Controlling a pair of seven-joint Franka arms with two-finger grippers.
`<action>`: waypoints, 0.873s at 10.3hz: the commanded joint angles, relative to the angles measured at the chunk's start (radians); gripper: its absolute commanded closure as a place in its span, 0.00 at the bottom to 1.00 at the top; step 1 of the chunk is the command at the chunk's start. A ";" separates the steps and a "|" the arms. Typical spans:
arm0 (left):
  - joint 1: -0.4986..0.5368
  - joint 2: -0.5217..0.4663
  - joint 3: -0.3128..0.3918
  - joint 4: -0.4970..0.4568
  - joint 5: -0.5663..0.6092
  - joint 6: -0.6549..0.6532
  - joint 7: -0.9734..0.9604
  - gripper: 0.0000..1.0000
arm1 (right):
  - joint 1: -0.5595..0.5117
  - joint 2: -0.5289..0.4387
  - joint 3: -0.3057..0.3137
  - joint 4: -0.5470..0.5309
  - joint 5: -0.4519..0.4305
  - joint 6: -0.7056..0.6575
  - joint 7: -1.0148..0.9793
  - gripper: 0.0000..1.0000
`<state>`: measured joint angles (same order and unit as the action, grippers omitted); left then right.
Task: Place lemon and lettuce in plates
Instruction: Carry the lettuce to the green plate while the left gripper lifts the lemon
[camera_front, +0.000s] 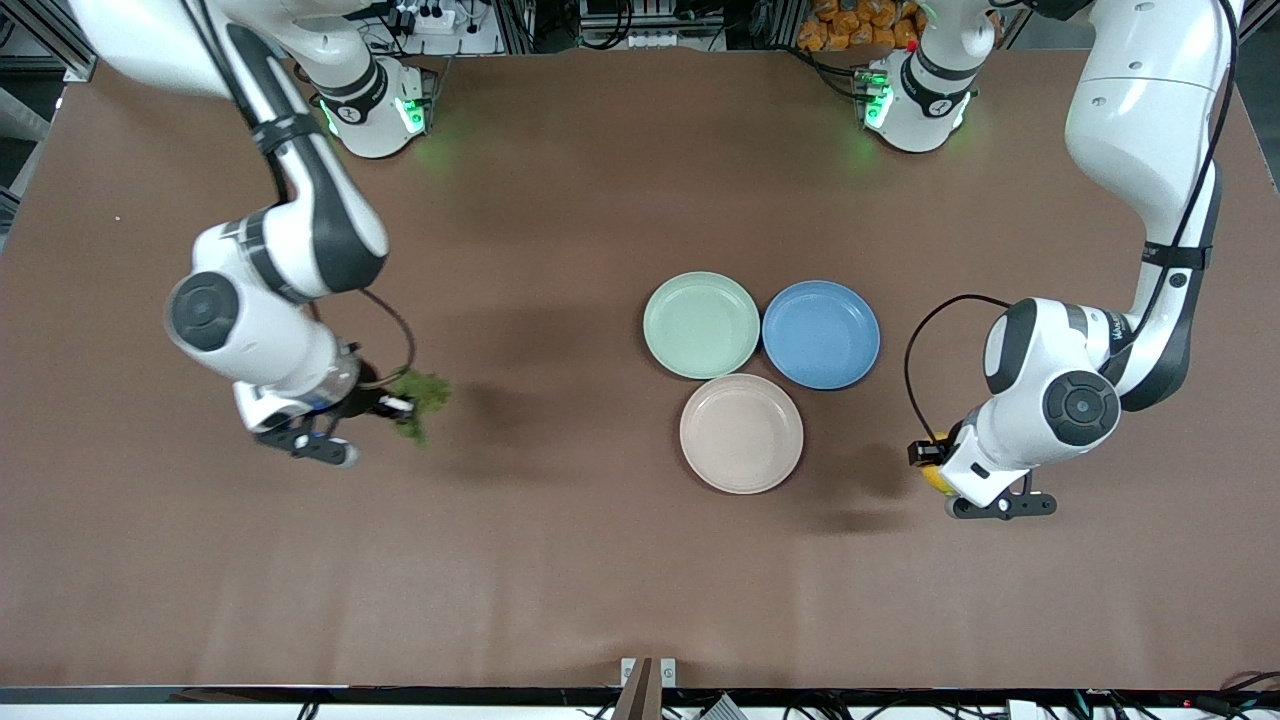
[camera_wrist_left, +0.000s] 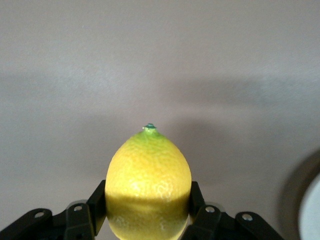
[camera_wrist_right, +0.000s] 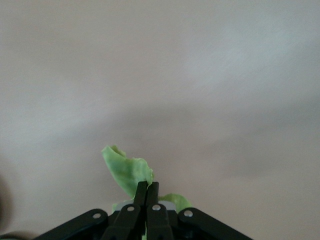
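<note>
Front view: the lettuce (camera_front: 422, 398) is pinched tight in the right gripper (camera_front: 385, 405), held up over bare table toward the right arm's end. The lemon (camera_front: 935, 474) is clamped across its middle by the left gripper (camera_front: 928, 462), lifted over the table near the beige plate (camera_front: 741, 433). The green plate (camera_front: 701, 325) and blue plate (camera_front: 821, 334) are untouched; both items seem raised for carrying.

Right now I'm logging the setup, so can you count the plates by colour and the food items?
Green plate: 1
Blue plate: 1
Beige plate: 1
Lemon, in the left claw: 1
Lettuce, in the right claw: 1
Total: 5
</note>
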<state>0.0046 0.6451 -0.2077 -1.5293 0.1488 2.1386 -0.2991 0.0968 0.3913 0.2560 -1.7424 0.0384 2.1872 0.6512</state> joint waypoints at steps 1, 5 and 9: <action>0.002 -0.018 0.002 0.035 -0.098 -0.006 -0.018 1.00 | 0.029 0.018 0.098 0.009 0.015 0.064 0.219 1.00; -0.021 -0.015 -0.007 0.095 -0.173 -0.002 -0.034 1.00 | 0.191 0.101 0.169 0.009 0.005 0.328 0.572 1.00; -0.092 -0.001 -0.006 0.095 -0.173 0.063 -0.162 1.00 | 0.462 0.184 0.067 0.009 -0.069 0.540 0.833 1.00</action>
<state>-0.0641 0.6389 -0.2182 -1.4384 -0.0032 2.1777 -0.4152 0.4817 0.5530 0.3815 -1.7463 0.0183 2.7000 1.3980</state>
